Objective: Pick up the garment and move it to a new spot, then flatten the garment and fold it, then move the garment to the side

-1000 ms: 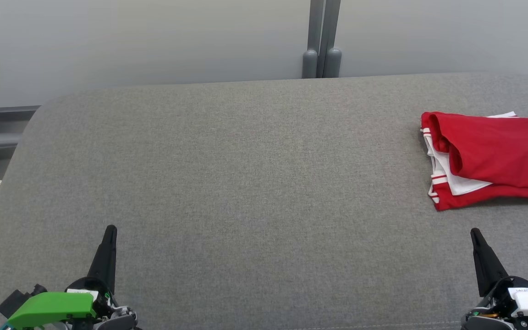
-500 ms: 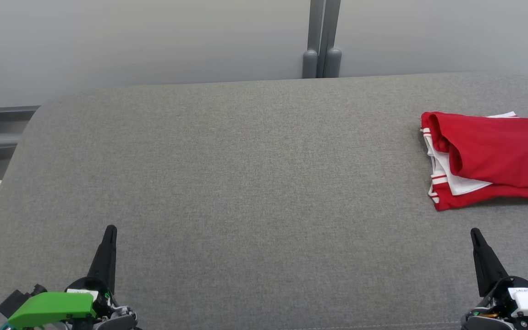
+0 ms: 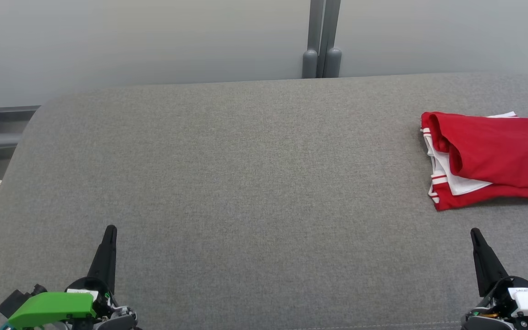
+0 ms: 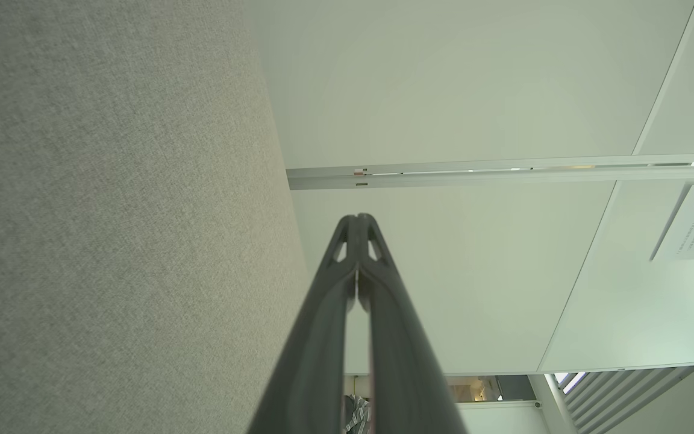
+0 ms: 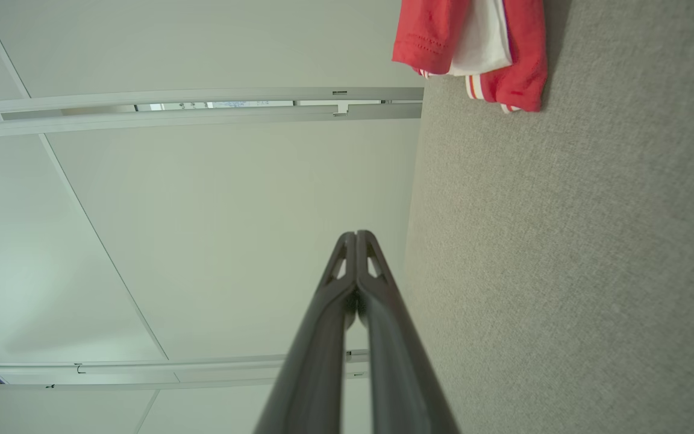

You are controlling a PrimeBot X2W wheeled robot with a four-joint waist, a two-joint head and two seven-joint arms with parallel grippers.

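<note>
Folded red garment (image 3: 488, 158) is lying at the far right of the gray padded surface (image 3: 245, 183).
It is resting flat as a compact bundle, red layers wrapping a white panel, with red-and-white striped trim showing along its left edge.

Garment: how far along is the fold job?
Done, by the look: the red and white garment lies folded in a compact stack at the right side of the grey table. In hand: nothing; left gripper and right gripper sit at the near edge, fingers shut and empty. Left: nothing apparent.
</note>
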